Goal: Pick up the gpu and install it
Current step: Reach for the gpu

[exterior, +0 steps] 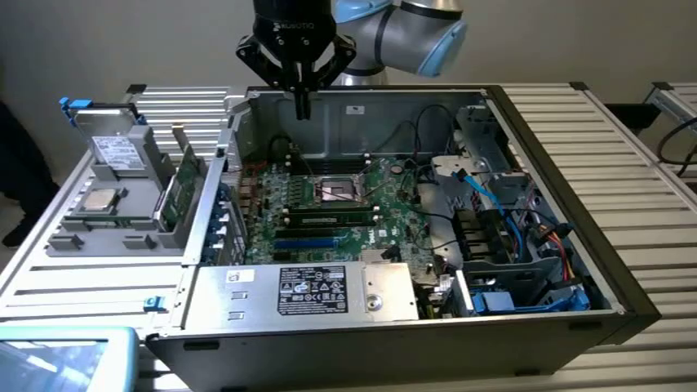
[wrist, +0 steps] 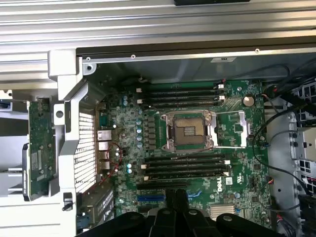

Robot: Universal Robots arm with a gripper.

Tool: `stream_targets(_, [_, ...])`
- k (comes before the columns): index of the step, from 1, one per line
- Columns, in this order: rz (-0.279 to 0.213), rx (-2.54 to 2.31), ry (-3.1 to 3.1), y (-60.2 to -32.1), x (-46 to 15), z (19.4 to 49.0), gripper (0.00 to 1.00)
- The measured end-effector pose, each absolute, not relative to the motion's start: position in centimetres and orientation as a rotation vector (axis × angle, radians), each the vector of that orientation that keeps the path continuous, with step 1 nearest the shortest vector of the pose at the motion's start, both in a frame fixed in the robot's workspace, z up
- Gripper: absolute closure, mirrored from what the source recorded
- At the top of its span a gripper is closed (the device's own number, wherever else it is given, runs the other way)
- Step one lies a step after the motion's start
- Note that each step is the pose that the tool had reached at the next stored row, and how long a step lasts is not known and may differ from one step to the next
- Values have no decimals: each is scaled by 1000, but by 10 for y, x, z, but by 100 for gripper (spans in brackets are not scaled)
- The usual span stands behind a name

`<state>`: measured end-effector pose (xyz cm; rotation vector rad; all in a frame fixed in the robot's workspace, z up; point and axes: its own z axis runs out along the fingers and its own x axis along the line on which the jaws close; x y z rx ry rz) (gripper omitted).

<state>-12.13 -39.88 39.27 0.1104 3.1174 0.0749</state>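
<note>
Hovering above the far wall of the open grey metal computer case (exterior: 338, 135), logged black two-finger gripper (exterior: 302, 110), fingertips pressed together, nothing between them. Found thin flat green circuit-board gpu (exterior: 188, 192) standing on edge in the grey plastic rack (exterior: 98, 237), outside the case on the exterior view's left, well apart from the gripper. Noted silver boxy drive with white label (exterior: 113, 151) in the same rack, farther left. Saw green motherboard (exterior: 392, 216) inside the case, with blue expansion slot (exterior: 305, 242) toward its near side.
</note>
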Motion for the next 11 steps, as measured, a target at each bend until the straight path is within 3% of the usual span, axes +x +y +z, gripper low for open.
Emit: stream_targets(11, [75,111,3117,-389,-148,392,88])
